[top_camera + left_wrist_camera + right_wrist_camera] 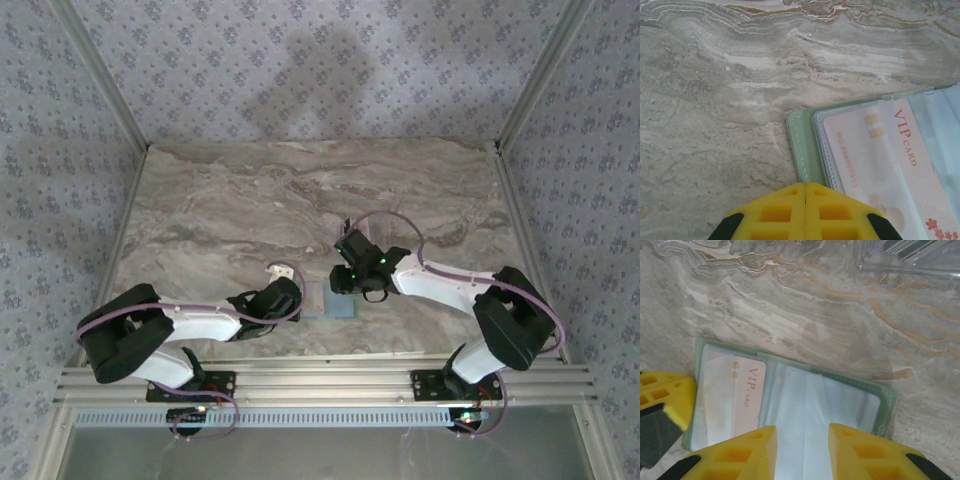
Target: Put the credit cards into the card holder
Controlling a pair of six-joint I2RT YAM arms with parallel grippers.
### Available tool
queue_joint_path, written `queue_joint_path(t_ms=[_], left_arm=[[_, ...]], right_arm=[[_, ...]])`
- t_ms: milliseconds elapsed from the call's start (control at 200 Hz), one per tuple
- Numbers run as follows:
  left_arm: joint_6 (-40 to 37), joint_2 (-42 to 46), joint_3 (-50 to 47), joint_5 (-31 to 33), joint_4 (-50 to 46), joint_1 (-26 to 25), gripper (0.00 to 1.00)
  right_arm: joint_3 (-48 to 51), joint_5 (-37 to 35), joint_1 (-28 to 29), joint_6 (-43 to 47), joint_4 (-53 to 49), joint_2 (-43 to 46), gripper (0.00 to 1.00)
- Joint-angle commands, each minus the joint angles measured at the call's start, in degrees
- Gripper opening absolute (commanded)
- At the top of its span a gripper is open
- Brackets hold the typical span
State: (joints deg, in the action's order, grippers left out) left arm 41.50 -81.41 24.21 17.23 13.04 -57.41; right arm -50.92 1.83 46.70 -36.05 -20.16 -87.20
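The sage-green card holder (850, 376) lies open on the marble table, near the front edge (330, 300). Clear sleeves line both panels. A pink VIP card (880, 160) sits in the left panel's sleeve (747, 390). My left gripper (806, 186) is shut, its yellow tips meeting at the holder's left green border (802, 150). My right gripper (802, 432) stands open over the pale blue right panel, and I see nothing clearly held between its fingers. More credit cards (912, 246), striped, show inside a clear box at the top edge.
The clear plastic box (910, 262) stands on the table just beyond the holder, next to the right gripper. The left gripper's yellow finger (665, 400) sits at the holder's left end. Patterned walls enclose the table.
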Motion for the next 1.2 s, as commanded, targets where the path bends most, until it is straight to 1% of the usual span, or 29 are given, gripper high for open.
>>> queue_joint_path(t_ms=[0,190,290,355,470,605,780,979,1194], left_arm=[[-0.1,-0.4,0.18,-2.2,-4.07,-0.51,0.05],[-0.1,-0.33,0.04,-2.27,-3.99,-0.5,0.05],[-0.1,-0.24,0.03,-2.34,-3.98,-0.51,0.05],[-0.19,-0.33,0.14,-2.23,-3.98,-0.46,0.06],[-0.19,-0.83,0.32,-2.38,-3.81,-0.51,0.06],[-0.1,-1.12,0.23,-2.74,-3.3,-0.51,0.06],[0.08,-2.36,-0.04,-3.02,-2.41,-0.51,0.06],[0.14,-3.28,0.05,-3.47,-1.61,-0.51,0.05],[0.54,-3.05,-0.03,-3.53,-1.27,-0.5,0.05]], right_arm=[[-2.07,-3.01,0.73,2.28,-2.14,-3.15,0.36],[-2.5,-3.52,1.67,2.67,-1.26,-7.72,0.37],[-1.99,-3.54,1.95,2.64,-0.36,-8.6,0.35],[-1.72,-3.1,2.17,2.58,0.32,-8.93,0.3],[-1.32,-2.89,2.53,2.69,0.96,-8.39,0.13],[-1.05,-1.78,2.57,3.06,1.48,-6.26,0.0],[-1.37,-0.1,2.67,3.64,1.89,-2.56,0.0],[-3.09,1.0,3.19,3.98,1.08,-1.45,0.0],[-4.5,9.35,3.42,2.7,6.47,-4.36,0.0]])
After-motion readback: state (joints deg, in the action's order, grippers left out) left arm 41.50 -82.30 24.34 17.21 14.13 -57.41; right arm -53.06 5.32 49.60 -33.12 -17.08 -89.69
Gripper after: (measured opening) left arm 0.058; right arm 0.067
